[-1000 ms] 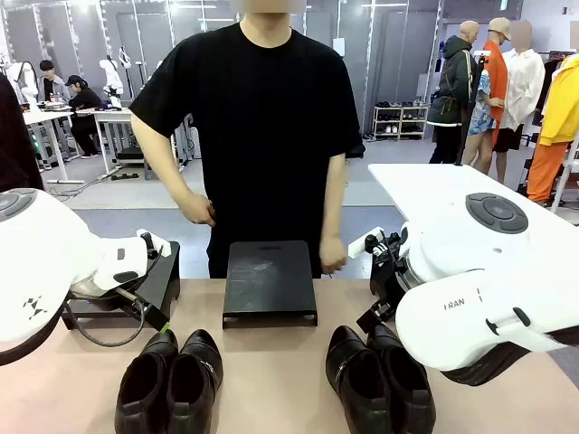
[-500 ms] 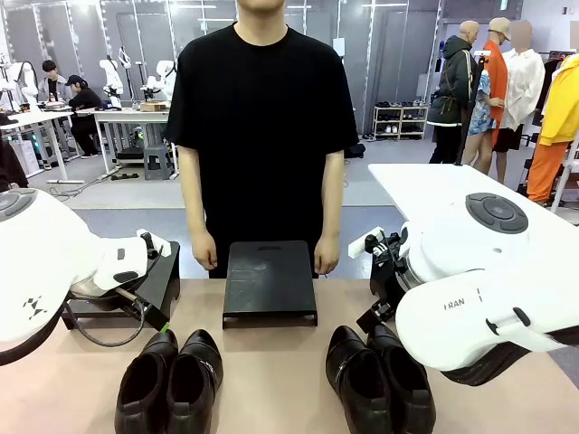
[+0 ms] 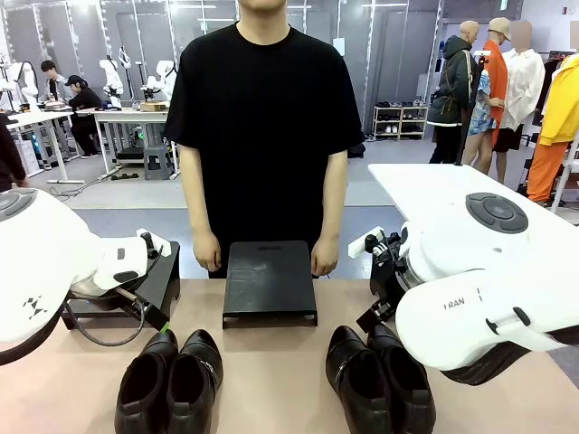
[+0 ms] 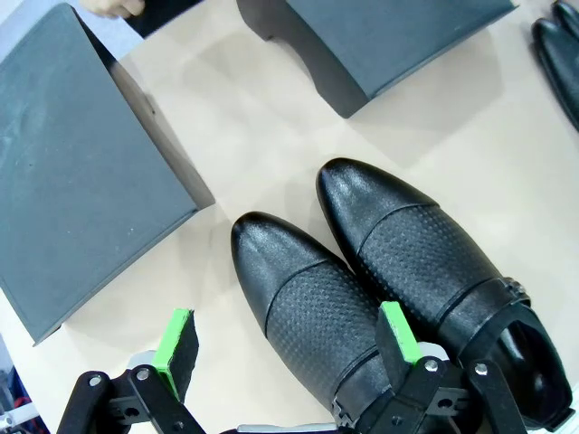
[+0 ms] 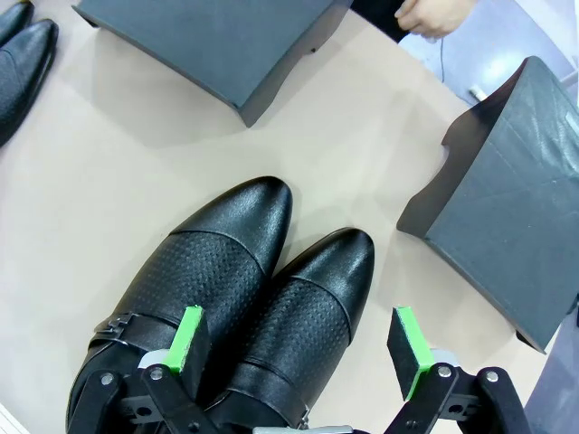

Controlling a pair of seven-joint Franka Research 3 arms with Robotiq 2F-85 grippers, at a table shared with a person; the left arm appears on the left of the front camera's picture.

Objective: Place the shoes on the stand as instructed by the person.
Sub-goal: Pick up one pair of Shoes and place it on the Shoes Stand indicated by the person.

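Two pairs of glossy black shoes stand near my edge of the table: a left pair and a right pair. Three black stands sit behind them: the middle stand, the left stand partly behind my left arm, and the right stand. My left gripper hangs open over the left pair, straddling one shoe. My right gripper is open above the right pair. The person stands behind the middle stand, one hand at each far corner.
The tan tabletop lies bare between the two pairs. In the left wrist view the left stand lies close beside the shoes and the middle stand farther off. White arm bodies fill both sides of the front view.
The person has lowered one hand from the hip to a far corner of the middle stand. Neither arm nor the shoes have moved.
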